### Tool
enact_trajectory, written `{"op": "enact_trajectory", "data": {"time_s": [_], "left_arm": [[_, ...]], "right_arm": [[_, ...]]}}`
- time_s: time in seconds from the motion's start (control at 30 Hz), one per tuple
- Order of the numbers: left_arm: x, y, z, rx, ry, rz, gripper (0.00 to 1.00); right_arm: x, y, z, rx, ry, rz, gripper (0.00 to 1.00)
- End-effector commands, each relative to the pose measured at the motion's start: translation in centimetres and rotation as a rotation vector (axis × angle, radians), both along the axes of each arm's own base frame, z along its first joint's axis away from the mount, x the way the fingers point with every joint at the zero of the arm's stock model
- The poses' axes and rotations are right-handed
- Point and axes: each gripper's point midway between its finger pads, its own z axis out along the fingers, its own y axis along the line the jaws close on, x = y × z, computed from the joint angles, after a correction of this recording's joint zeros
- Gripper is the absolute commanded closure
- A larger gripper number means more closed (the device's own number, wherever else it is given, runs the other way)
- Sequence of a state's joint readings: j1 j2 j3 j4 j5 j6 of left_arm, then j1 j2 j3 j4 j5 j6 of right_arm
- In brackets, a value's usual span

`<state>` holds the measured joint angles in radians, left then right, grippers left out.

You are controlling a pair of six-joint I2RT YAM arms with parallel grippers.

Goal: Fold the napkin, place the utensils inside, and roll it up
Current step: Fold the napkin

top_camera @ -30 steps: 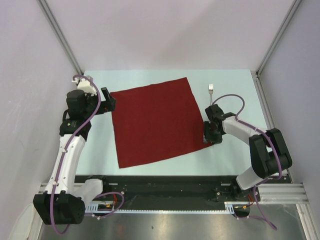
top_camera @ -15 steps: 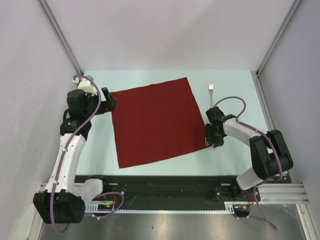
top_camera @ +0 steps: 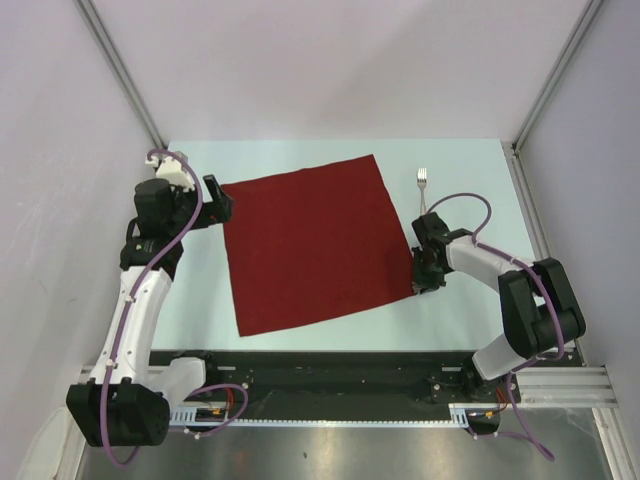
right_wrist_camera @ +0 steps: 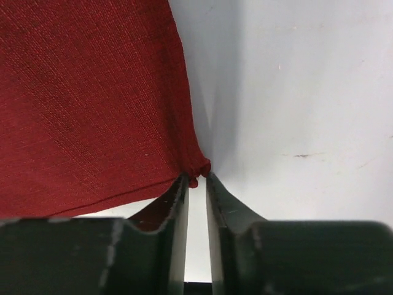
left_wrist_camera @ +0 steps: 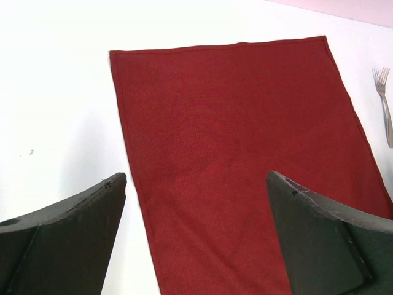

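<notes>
Hidden in the top view under the black wrist body: the tips of the right gripper (top_camera: 424, 283). Resolved only in the right wrist view: right gripper (right_wrist_camera: 196, 179) closed to a thin slit, pinching the puckered near-right corner of the dark red square cloth napkin (right_wrist_camera: 86, 104), with the hem beside it raised off the surface and casting a soft shadow. Cut off at the frame edge in the left wrist view: small silver metal fork (left_wrist_camera: 384, 104), tines and part of the thin handle only. Seen almost whole from above: fork (top_camera: 422, 186) on bare table just beyond the napkin's far-right corner, apart from the cloth, tines pointing away from the arms.

Napkin (top_camera: 315, 245) spread flat in one layer at mid-table, slightly askew to the table edges; plain matte weave with a narrow stitched hem. Left gripper (left_wrist_camera: 195, 178) spread wide, holding nothing, near the napkin's far-left corner; not touching the cloth. Dark, wedge-shaped fingers (left_wrist_camera: 67, 239), smooth and matte.

Pale, smooth table (top_camera: 470, 170), faintly scuffed in the right wrist view. Plain light walls (top_camera: 330, 70) on three sides, framed by slanting metal posts (top_camera: 120, 70). Black rail (top_camera: 330, 375) along the near edge, carrying both arm bases.
</notes>
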<state>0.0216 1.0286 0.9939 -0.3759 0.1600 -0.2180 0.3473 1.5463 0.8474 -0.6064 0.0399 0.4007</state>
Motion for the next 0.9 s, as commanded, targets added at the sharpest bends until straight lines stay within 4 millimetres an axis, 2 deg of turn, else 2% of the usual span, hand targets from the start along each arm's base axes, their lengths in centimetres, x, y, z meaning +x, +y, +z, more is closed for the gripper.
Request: {"op": "enact_trajectory", "data": {"time_s": [0.0,0.17,0.37,0.5,0.6,0.7,0.73,0.83,0.87], "left_arm": [[0.3,-0.2,0.7,-0.003,-0.026,-0.01,0.0],[0.3,-0.3,0.8,-0.006,-0.027,-0.013,0.0],[0.3,-0.5,0.8,-0.013,-0.03,-0.022,0.0],[0.4,-0.5,0.6,-0.019,-0.021,-0.024,0.0],[0.4,-0.7,0.5,-0.021,-0.02,-0.03,0.0],[0.4,-0.7,0.6,-0.02,-0.022,-0.031,0.0],[0.4,-0.7,0.5,-0.022,-0.02,-0.033,0.0],[0.4,-0.9,0.5,-0.028,-0.018,-0.041,0.0],[0.4,-0.9,0.4,-0.032,-0.016,-0.042,0.0]], "right_arm": [[0.1,-1.1,-0.8,-0.044,0.006,-0.015,0.85],[0.9,-1.7,0.2,-0.072,-0.019,-0.012,0.99],[1.7,-3.6,1.8,-0.13,-0.043,-0.039,1.0],[2.5,-5.4,3.6,-0.157,-0.083,-0.09,1.0],[3.3,-6.1,5.1,-0.167,-0.118,-0.107,1.0],[4.3,-5.8,6.7,-0.159,-0.146,-0.106,1.0],[5.2,-5.1,7.9,-0.138,-0.178,-0.099,1.0],[6.2,-2.9,9.4,-0.117,-0.217,-0.059,1.0],[7.2,-1.8,10.7,-0.101,-0.255,-0.046,1.0]]}}
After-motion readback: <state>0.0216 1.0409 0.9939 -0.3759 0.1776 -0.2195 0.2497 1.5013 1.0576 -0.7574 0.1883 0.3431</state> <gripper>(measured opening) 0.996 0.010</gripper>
